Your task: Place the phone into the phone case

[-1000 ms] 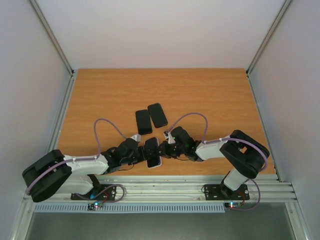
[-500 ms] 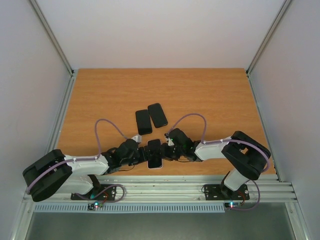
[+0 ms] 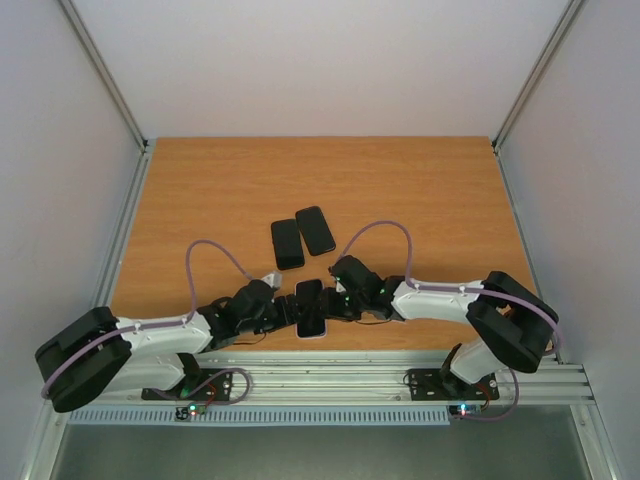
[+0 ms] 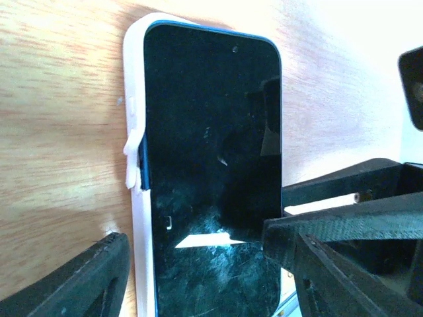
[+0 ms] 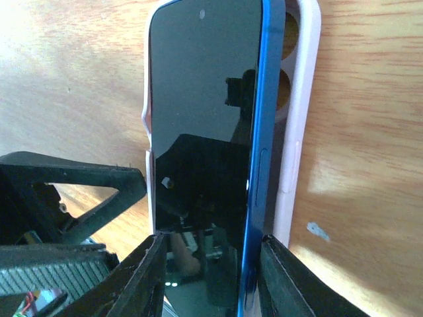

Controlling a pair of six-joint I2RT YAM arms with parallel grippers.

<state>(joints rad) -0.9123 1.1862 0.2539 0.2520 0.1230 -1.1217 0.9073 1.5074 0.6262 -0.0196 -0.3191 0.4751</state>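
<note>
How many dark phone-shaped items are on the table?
3. The blue phone sits partly in the white case at the near edge; left dark slab and right dark slab lie together farther back. Arms may hide more.

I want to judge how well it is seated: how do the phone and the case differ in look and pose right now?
Colour: the phone has a black screen and a blue rim, while the case is white.
Pose: the case lies flat on the table, while the phone sits tilted in it, one long edge raised above the case's wall.
Shared: both are long rounded rectangles lined up the same way.
</note>
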